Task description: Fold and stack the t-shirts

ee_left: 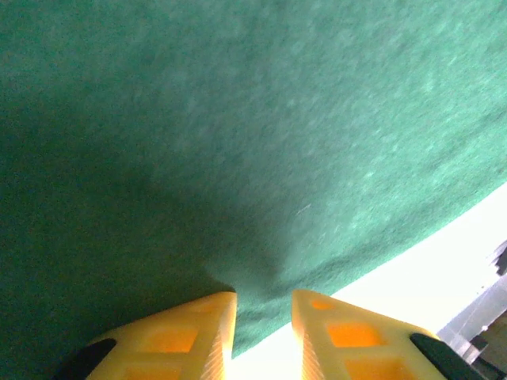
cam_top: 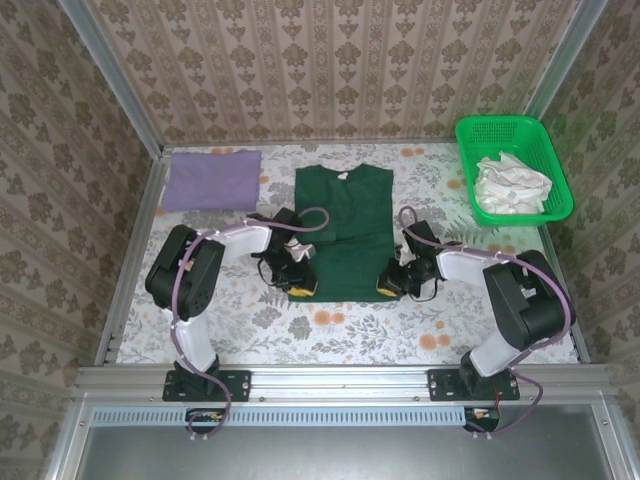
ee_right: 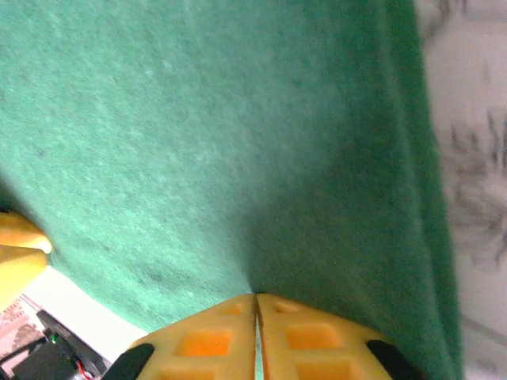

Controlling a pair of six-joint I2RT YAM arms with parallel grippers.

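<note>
At mid-frame of the top view, the green shirt [cam_top: 345, 215] is lying with its long axis running up-frame, hem nearest the arms. The left gripper [cam_top: 303, 288] and right gripper [cam_top: 388, 287] are each opening at one hem corner, jaws still narrow.

The left claw [cam_top: 303, 289] and right claw [cam_top: 385, 288] hide the near corners of the green t-shirt [cam_top: 343, 215]; we can see crumpled white cloth in the basket [cam_top: 500, 122].

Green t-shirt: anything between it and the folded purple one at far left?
Nothing visible: a bare strip of table separates the green t-shirt from the purple t-shirt. The left arm lies just nearer than that gap; the basket is far right.
</note>
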